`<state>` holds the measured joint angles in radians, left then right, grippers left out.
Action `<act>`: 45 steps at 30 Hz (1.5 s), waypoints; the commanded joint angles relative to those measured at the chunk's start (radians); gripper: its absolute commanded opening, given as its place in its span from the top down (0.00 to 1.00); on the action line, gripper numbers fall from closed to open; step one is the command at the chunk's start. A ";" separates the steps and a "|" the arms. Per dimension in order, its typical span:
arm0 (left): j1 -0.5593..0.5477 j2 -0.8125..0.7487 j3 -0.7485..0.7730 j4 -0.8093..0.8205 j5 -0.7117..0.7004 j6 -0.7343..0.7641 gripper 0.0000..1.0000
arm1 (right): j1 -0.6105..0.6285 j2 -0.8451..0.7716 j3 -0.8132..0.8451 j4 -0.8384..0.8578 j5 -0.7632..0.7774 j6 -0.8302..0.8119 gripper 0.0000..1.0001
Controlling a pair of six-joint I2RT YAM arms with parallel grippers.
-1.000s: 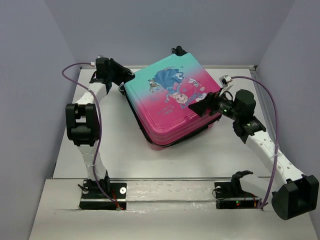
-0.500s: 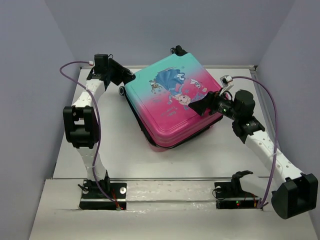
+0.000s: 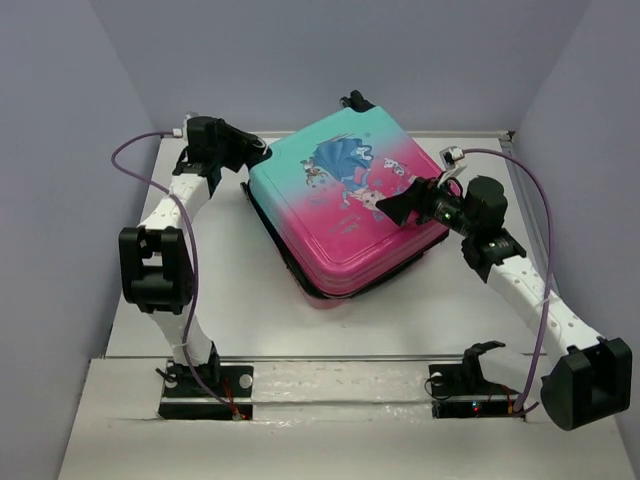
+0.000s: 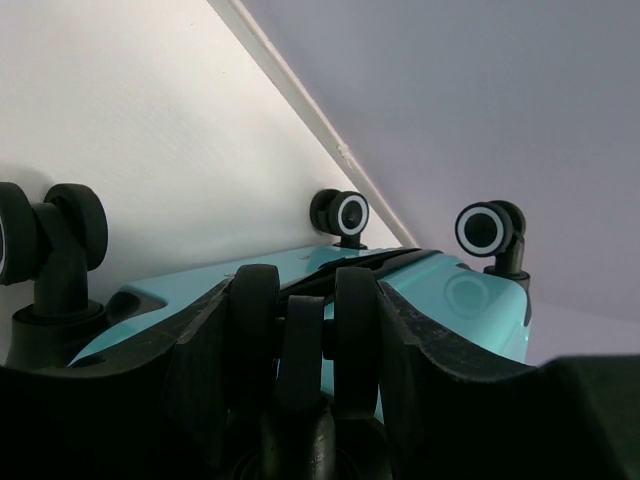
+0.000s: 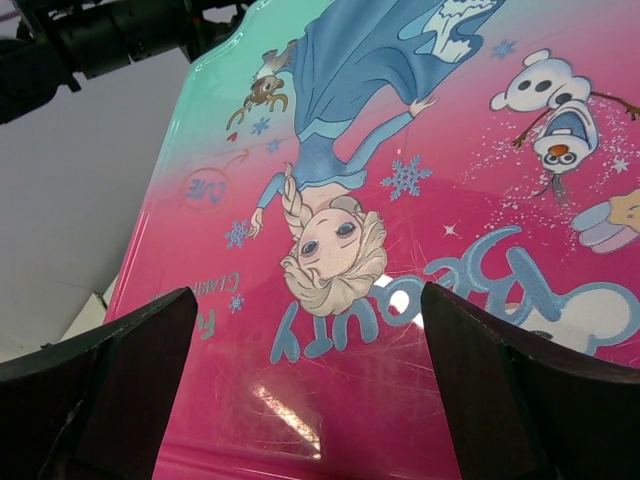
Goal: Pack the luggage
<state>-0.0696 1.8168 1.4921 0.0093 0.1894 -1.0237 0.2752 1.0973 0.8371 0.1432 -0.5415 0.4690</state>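
From above, the luggage (image 3: pixel 345 215) lies flat and closed on the surface (image 3: pixel 230 300). It sits in the far half, about midway between the left and right edges, and is turned on a diagonal. Its teal, wheeled end points toward the far-left corner and its pink end toward the near-right corner. The left arm (image 3: pixel 170 215) runs up along the left edge, with the left jaws at the wheeled end of the case near the far-left corner. The right arm (image 3: pixel 520 285) reaches in from the near-right corner, with the right jaws above the right part of the lid, over the print.

In the left wrist view, the two black fingers (image 4: pixel 190 360) sit tight against both sides of a twin wheel (image 4: pixel 295 320), so the left jaws are clenched on that wheel of the luggage. Behind it rises the teal shell (image 4: pixel 450 300). A second wheel (image 4: pixel 60 240) stands at the left of the frame, and two more (image 4: pixel 340 213) (image 4: pixel 487 230) stand at the far side of the case, close to the far edge of the surface.

In the right wrist view, the right jaws are released. Their fingers (image 5: pixel 110 390) are spread wide at the two lower corners of the frame, with the glossy lid showing between them. Whether the tips touch the lid cannot be told. The princess figure (image 5: pixel 330 200) appears upside down, with a snowman (image 5: pixel 555 100) beside her on the pink part.
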 commanded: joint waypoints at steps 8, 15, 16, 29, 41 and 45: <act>-0.010 -0.064 0.404 0.089 0.107 -0.079 0.94 | 0.002 0.019 0.059 -0.021 0.046 -0.010 0.00; 0.024 0.001 0.576 -0.072 0.166 -0.062 0.94 | 0.002 0.000 0.117 -0.076 0.034 -0.009 0.00; 0.028 -0.031 0.532 -0.042 0.174 -0.064 0.94 | 0.002 -0.004 0.117 -0.089 0.040 -0.015 0.00; 0.106 -0.278 0.024 0.106 0.203 -0.021 0.94 | 0.002 -0.060 0.056 -0.228 0.129 -0.058 0.00; 0.157 -0.254 -0.188 0.156 0.188 0.060 0.94 | 0.002 -0.201 0.051 -0.307 0.147 -0.075 0.00; 0.160 -0.263 -0.240 0.179 0.189 0.063 0.94 | 0.002 -0.293 0.086 -0.401 0.161 -0.093 0.03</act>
<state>0.0830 1.5921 1.2671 0.0292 0.3477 -0.9764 0.2703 0.8967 0.8833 -0.1761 -0.3985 0.4057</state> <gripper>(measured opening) 0.599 0.991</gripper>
